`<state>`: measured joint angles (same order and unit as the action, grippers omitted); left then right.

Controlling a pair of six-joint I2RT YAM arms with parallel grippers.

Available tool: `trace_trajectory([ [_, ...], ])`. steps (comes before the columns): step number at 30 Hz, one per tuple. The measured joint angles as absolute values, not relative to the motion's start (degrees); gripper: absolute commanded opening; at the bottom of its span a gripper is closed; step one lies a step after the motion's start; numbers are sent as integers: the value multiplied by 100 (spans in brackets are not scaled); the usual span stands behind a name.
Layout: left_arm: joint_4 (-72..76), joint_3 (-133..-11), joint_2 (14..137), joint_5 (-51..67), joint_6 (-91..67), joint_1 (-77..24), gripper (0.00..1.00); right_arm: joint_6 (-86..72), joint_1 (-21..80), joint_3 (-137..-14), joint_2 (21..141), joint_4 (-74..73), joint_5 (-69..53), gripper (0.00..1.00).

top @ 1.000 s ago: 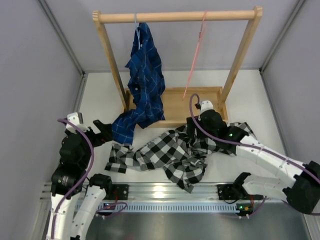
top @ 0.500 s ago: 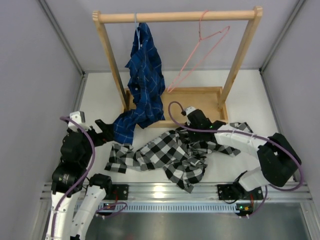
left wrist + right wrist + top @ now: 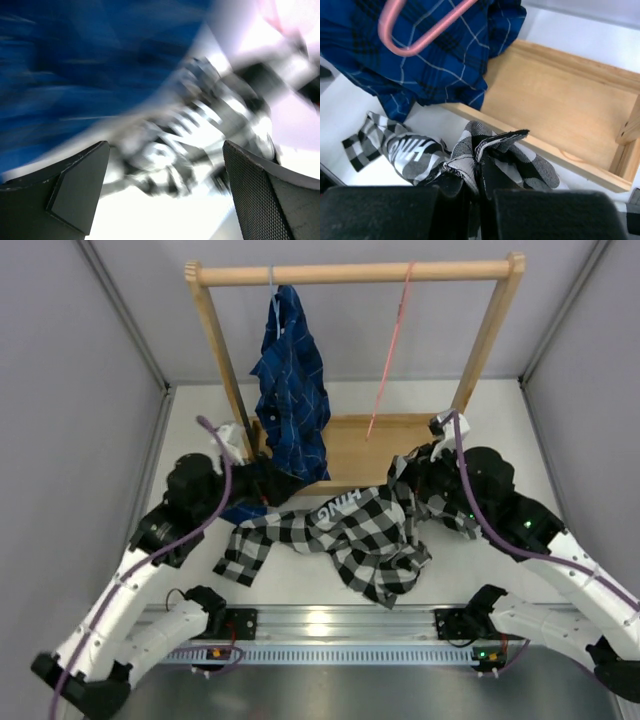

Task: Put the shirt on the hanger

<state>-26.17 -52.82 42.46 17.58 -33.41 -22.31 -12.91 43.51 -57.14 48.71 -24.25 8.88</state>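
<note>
The black-and-white checked shirt (image 3: 360, 532) lies crumpled on the white table in front of the rack, its white lettering turned up. My right gripper (image 3: 405, 478) is shut on a bunched edge of the shirt (image 3: 485, 142) near the rack's base; in the right wrist view the right gripper (image 3: 480, 181) has fabric standing up between its closed fingers. The pink hanger (image 3: 392, 340) hangs edge-on from the rail, and its lower corner (image 3: 415, 32) shows from the wrist. My left gripper (image 3: 270, 482) stands open just left of the shirt, by the blue shirt's hem. In the blurred left wrist view the left gripper (image 3: 165, 192) holds nothing.
A wooden rack (image 3: 350, 273) with a tray base (image 3: 390, 445) stands at the back. A dark blue plaid shirt (image 3: 292, 390) hangs at the rail's left end and drapes to the table. Grey walls close in on both sides.
My right gripper shut on the shirt's edge and lifted it, turning the lettering up. The left arm swung in from the far left. The hanger swung out and fell back edge-on.
</note>
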Motion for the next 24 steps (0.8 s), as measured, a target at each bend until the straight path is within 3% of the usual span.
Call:
trace_trajectory([
  [7, -2123, -6353, 5457, -360, -2958, -6657, 98, -1323, 4351, -6842, 5315, -3586, 1031, 0],
  [10, -1813, -6816, 6292, -1619, -2674, -7874, 98, -1457, 4351, -6869, 5498, -3885, 1282, 0],
  [14, -1671, -6803, 7107, -2408, -2630, -8128, 97, -1817, 4353, -6862, 5470, -4165, 1688, 0],
  [24, -1297, -6770, 8326, -2812, -3055, -8200, 98, -2329, 4353, -6663, 5277, -4027, 1811, 0],
])
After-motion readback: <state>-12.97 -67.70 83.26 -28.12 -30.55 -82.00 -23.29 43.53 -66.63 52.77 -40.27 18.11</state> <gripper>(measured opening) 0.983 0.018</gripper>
